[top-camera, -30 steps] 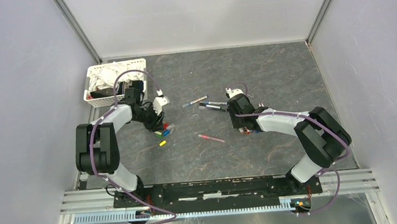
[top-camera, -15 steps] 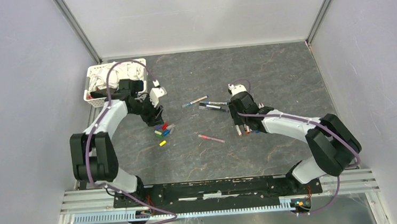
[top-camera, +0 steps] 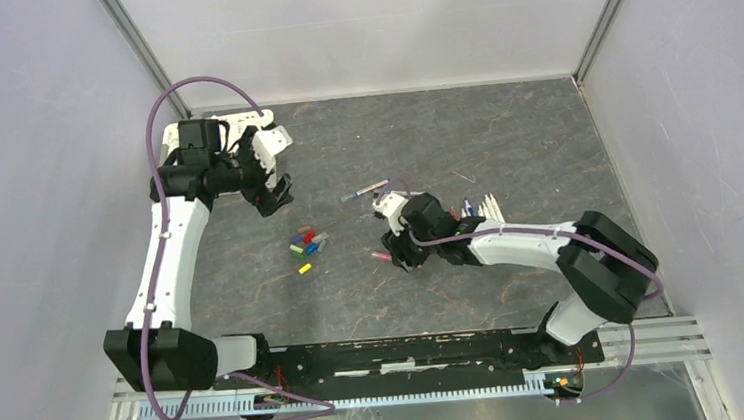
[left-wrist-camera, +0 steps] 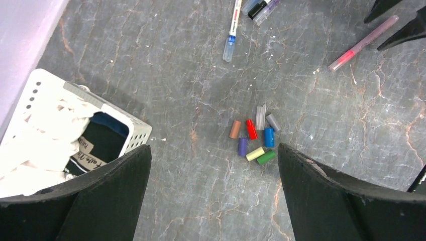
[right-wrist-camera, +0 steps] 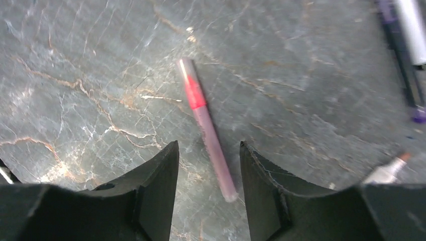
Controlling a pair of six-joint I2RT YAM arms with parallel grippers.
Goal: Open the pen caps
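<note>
1. The right gripper hangs low over a pink pen lying alone near the middle of the grey table. Its jaws are partly apart, one finger on either side of the barrel, and they grip nothing.
2. The left gripper is held high at the far left, above the white basket, jaws spread wide and empty.
3. Loose pen caps in brown, red, blue, purple, yellow, green and grey lie in a tight cluster left of the pink pen. A blue-tipped pen lies farther back.
4. The pink pen looks light, stiff and smooth, so it is likely to roll or slip. A firm pinch at mid-barrel seems wise, with the other gripper pulling the cap end straight off.
</note>
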